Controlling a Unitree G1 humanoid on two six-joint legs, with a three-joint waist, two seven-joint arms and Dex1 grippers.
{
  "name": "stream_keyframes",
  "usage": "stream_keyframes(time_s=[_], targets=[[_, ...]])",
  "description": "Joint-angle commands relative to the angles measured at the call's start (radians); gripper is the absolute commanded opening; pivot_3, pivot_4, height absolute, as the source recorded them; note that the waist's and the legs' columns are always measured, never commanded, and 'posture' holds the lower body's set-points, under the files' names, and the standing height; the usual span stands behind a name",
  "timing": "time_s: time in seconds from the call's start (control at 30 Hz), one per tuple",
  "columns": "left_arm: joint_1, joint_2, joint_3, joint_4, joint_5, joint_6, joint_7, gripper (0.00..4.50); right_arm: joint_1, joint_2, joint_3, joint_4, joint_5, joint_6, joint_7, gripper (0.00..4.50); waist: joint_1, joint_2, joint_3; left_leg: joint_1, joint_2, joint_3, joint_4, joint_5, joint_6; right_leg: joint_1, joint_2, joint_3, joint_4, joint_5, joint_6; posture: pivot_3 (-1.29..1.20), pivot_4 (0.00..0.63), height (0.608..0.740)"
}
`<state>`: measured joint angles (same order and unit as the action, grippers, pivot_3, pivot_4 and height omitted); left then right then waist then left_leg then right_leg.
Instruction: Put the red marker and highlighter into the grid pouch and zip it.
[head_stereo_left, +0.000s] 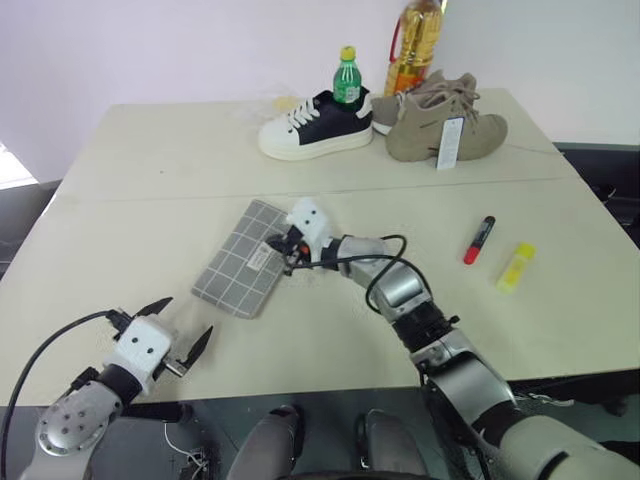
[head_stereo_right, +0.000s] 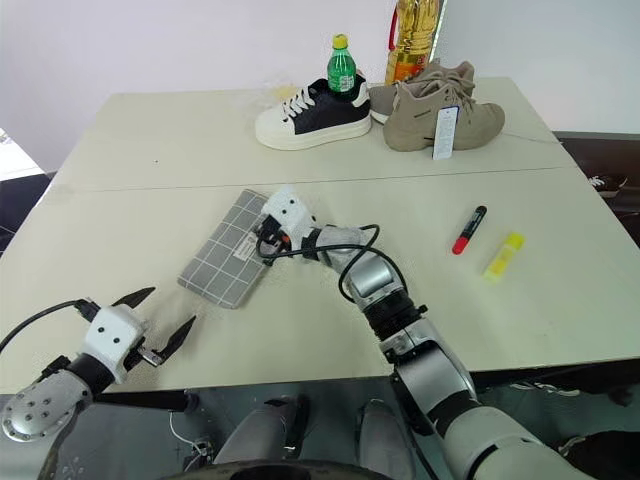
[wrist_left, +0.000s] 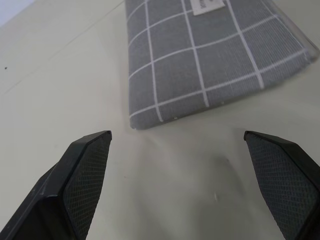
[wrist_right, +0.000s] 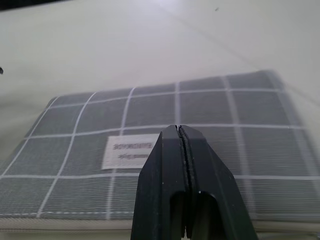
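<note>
Left end effector (head_stereo_left: 178, 335): near the front left edge of the surface (head_stereo_left: 150, 180), its two black fingers spread wide with nothing between them. In the left wrist view its fingertips (wrist_left: 85, 165) frame bare surface, with a corner of the pouch lying just beyond them.

Grid pouch (head_stereo_left: 240, 258): grey fabric with thin white grid lines, lying flat and turned at an angle, left of centre on the surface. A small white label (wrist_right: 127, 150) sits on its upper face (the print is too small to read). A pale edge runs along its long side nearest the right arm; whether the zipper is open or closed cannot be told.

Right end effector (head_stereo_left: 285, 252): reached across to the pouch's right long edge, fingers pressed together. The right wrist view shows the closed fingers (wrist_right: 185, 170) directly over the pouch, beside the label; whether they pinch any part of it cannot be told.

Back of the surface: a white-and-black sneaker (head_stereo_left: 312, 125), a green bottle (head_stereo_left: 347, 78) just behind it, a tall bottle of amber liquid (head_stereo_left: 415, 45), and a pair of tan shoes (head_stereo_left: 445, 120) with a hanging tag.

Red marker (head_stereo_left: 479, 240): lying on the right half of the surface, well apart from the pouch.

Highlighter (head_stereo_left: 516, 267): bright yellow, just beside the red marker, on its right and nearer the front edge.
</note>
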<state>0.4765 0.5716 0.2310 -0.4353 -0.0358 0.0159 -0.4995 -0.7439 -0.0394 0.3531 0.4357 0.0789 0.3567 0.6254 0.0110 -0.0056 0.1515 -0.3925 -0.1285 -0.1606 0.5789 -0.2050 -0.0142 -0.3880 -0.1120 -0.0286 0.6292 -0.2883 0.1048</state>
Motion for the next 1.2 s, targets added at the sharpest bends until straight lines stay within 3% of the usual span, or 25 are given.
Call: stream_keyframes(time_s=[0.03, 0.17, 0.6, 0.83, 0.97, 1.17, 1.2], targets=[[-0.040, 0.032, -0.054, 0.020, 0.104, -0.065, 0.005, 4.50, -0.044, 0.043, 0.004, 0.063, -0.052, 0.004, -0.065, 0.02, 0.000, 0.001, 0.000, 0.000, 0.000, 0.000, 0.000, 0.000, -0.001, 0.000, 0.000, 0.000, 0.000, 0.000, 0.000, 0.00, 0.150, 0.738], [-0.137, 0.064, -0.120, 0.092, 0.227, -0.107, 0.030, 4.50, -0.072, 0.072, -0.012, 0.136, -0.085, 0.047, -0.118, 0.02, -0.003, 0.001, 0.000, 0.001, 0.002, -0.001, -0.001, 0.002, -0.003, -0.002, 0.005, 0.002, 0.002, 0.003, 0.000, 0.00, 0.150, 0.738], [-0.371, 0.101, -0.266, 0.288, 0.417, -0.256, 0.074, 4.50, -0.063, 0.082, -0.021, 0.131, -0.105, 0.072, -0.116, 0.02, -0.002, 0.002, -0.002, 0.002, 0.004, -0.002, -0.002, 0.005, -0.006, -0.002, 0.010, 0.003, 0.003, 0.005, -0.001, 0.00, 0.150, 0.738], [-0.456, 0.102, -0.329, 0.375, 0.429, -0.357, 0.063, 4.50, -0.047, 0.084, -0.020, 0.111, -0.114, 0.083, -0.121, 0.02, -0.002, 0.002, -0.003, 0.002, 0.004, -0.002, -0.002, 0.005, -0.006, -0.002, 0.010, 0.003, 0.003, 0.005, -0.001, 0.00, 0.150, 0.738], [-0.479, 0.100, -0.333, 0.410, 0.407, -0.386, 0.051, 3.26, -0.038, 0.079, -0.021, 0.092, -0.116, 0.091, -0.125, 0.00, -0.004, 0.002, -0.003, 0.002, 0.004, -0.002, -0.002, 0.005, -0.006, -0.002, 0.010, 0.003, 0.003, 0.005, -0.001, 0.00, 0.150, 0.738], [-0.486, 0.109, -0.324, 0.435, 0.390, -0.405, 0.050, 0.14, -0.037, 0.070, -0.051, 0.062, -0.099, 0.074, -0.128, 0.00, -0.008, 0.003, -0.003, 0.002, 0.005, -0.003, -0.002, 0.006, -0.006, -0.002, 0.010, 0.003, 0.004, 0.005, -0.001, 0.00, 0.150, 0.738], [-0.487, 0.109, -0.322, 0.438, 0.388, -0.406, 0.051, 0.06, -0.039, 0.067, -0.058, 0.057, -0.095, 0.068, -0.127, 0.00, -0.008, 0.003, -0.003, 0.002, 0.004, -0.003, -0.002, 0.006, -0.006, -0.002, 0.010, 0.003, 0.004, 0.005, -0.001, 0.00, 0.150, 0.738]])
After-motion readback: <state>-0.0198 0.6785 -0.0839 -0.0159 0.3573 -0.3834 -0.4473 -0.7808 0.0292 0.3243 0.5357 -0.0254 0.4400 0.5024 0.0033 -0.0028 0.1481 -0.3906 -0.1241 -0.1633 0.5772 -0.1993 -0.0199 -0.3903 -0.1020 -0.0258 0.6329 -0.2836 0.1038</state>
